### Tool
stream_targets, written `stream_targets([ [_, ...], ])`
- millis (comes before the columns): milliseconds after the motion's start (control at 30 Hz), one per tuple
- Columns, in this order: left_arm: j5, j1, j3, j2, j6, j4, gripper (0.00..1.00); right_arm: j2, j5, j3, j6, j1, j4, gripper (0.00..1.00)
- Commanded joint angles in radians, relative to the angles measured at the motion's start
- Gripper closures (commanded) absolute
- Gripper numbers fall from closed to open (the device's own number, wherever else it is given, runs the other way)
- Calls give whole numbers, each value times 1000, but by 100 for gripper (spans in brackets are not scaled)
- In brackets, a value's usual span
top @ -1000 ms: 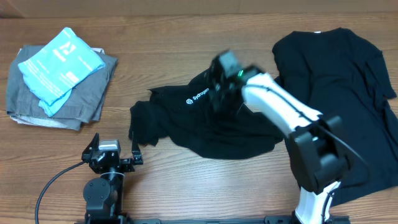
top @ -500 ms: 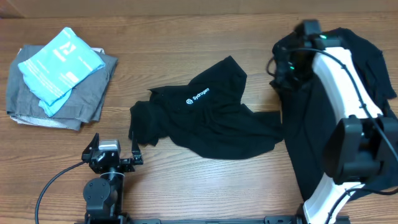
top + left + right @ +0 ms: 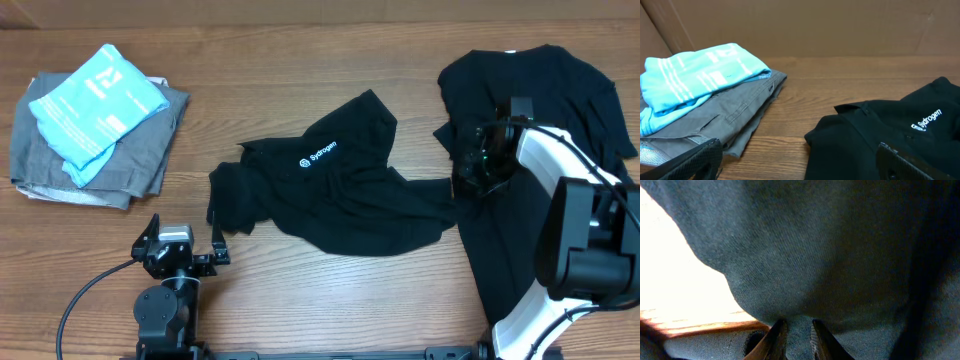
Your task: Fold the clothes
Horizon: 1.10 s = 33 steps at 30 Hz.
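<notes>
Bending leftward over the black shirt [image 3: 560, 95], the right gripper [image 3: 796, 330] reaches for its fabric, nearly closed.

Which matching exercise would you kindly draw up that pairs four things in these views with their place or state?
Things:
1. polo shirt
2. light blue cloth
3. left gripper
4. right gripper

Places or states:
A. nearly closed, at the second black garment
B. crumpled in the middle of the table, logo up
C. open, at the table's near edge
D. lying on the grey folded garment

Pairs: 1-B, 2-D, 3-C, 4-A.
</notes>
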Motion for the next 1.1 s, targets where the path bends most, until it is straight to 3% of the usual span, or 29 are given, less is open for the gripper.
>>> stream_targets([
  [0, -10, 2, -5, -3, 19, 3, 0, 19, 135, -68, 73, -4, 15, 76],
  [400, -10, 2, -5, -3, 19, 3, 0, 19, 197, -68, 122, -314, 154, 76],
  [667, -10, 2, -5, -3, 19, 3, 0, 18, 118, 25, 92, -444, 207, 66],
  [867, -10, 2, -5, -3, 19, 3, 0, 18, -65, 298, -26, -448, 16, 51],
  [1067, -10, 2, -5, -3, 19, 3, 0, 18, -140, 549, -41, -385, -269, 50],
])
